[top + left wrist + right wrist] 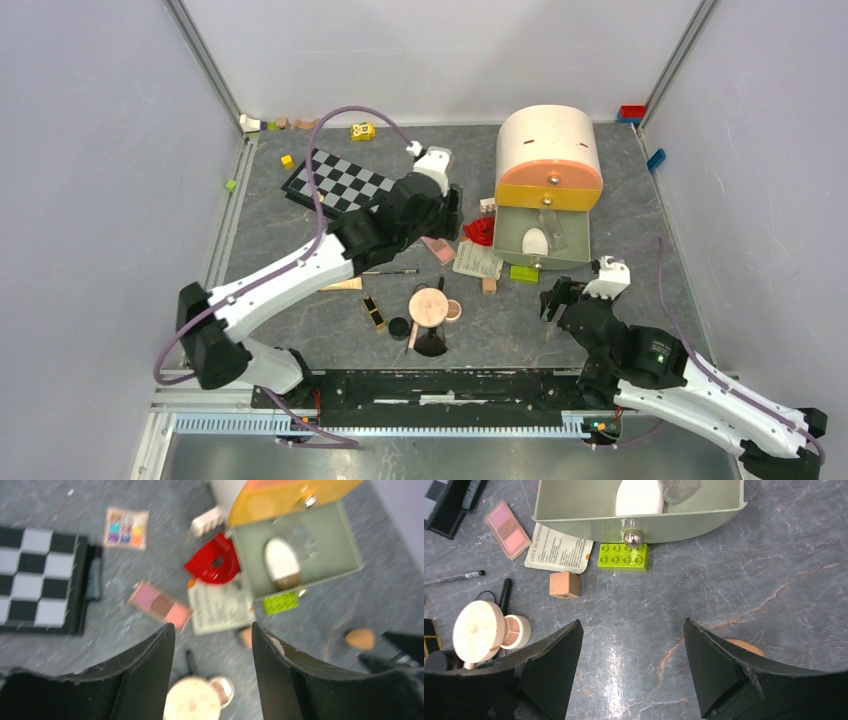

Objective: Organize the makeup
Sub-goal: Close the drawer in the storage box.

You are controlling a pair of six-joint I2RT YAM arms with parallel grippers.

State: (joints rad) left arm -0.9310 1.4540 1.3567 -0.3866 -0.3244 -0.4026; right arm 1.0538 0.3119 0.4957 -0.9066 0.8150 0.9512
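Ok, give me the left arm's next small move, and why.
Probably lower the open left pincer onto the pink palette: it lies loose on the table just ahead, while the green drawer stands open with room.

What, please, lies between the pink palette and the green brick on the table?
A white printed leaflet lies between the pink palette and the green brick, clearest in the right wrist view.

We see a robotics lab test cell: plain white panel walls (90, 150) in aluminium framing (205, 60) box in a grey stone-patterned tabletop (640, 250), a left arm (290, 275) and right arm (700, 400) are bolted to a black rail (450, 385) at its near edge, and staged props such as a checkerboard (340, 183), green brick (623, 557) and pink palette (508, 529) lie scattered
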